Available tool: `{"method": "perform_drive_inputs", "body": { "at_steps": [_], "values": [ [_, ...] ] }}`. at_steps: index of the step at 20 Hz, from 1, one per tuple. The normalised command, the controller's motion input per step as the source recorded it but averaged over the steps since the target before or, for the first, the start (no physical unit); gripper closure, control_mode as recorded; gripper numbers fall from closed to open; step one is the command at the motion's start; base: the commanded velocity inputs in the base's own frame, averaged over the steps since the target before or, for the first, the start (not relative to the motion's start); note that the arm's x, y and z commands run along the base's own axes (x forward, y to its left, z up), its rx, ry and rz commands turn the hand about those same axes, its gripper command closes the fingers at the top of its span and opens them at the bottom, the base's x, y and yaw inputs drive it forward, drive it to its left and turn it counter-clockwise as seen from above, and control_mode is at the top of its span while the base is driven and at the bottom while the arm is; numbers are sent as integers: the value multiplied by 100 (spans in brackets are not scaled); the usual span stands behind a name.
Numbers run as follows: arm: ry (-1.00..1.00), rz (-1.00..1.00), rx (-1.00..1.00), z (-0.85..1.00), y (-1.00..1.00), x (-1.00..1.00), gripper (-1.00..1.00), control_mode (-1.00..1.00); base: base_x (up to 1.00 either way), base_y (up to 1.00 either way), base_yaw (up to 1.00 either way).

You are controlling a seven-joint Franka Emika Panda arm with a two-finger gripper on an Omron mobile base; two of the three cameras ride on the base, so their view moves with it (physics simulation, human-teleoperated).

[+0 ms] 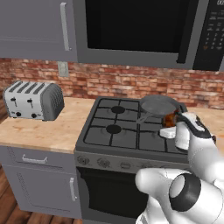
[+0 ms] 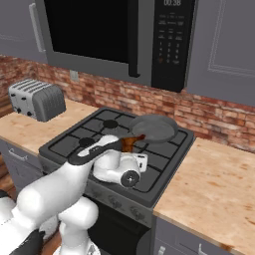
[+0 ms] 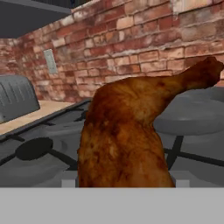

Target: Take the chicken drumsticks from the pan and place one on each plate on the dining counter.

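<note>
Gripper (image 1: 168, 124) closed on the reddish-brown drumstick (image 3: 124, 140), jaws partly open around its thick end, holding it lifted above the stove (image 1: 109, 131) grates just in front of the pan (image 1: 159, 105). In the hand view the drumstick stands close before the camera, its thin bone end pointing up toward the brick wall (image 3: 131, 39), with the pan behind it on the right. The pan sits on the stove's rear right burner, its thin handle pointing toward the stove's middle. A toaster (image 1: 33, 100) stands on the wooden worktop (image 1: 48, 131) left of the stove, near the wall. A microwave (image 2: 114, 35) hangs above the stove.
</note>
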Motion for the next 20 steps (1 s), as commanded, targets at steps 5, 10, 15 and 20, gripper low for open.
{"method": "perform_drive_inputs", "body": {
  "at_steps": [5, 10, 15, 20],
  "values": [
    [3, 25, 0, 99, -7, -100, 100, -100, 0, 0, 0],
    [15, 34, -12, 62, 0, -100, 100, -100, 0, 0, 0],
    [35, 35, -26, 23, 13, -82, 100, -100, 0, 0, 0],
    [55, 18, -40, 0, 38, -26, 100, -100, 0, 0, 0]
  ]
}}
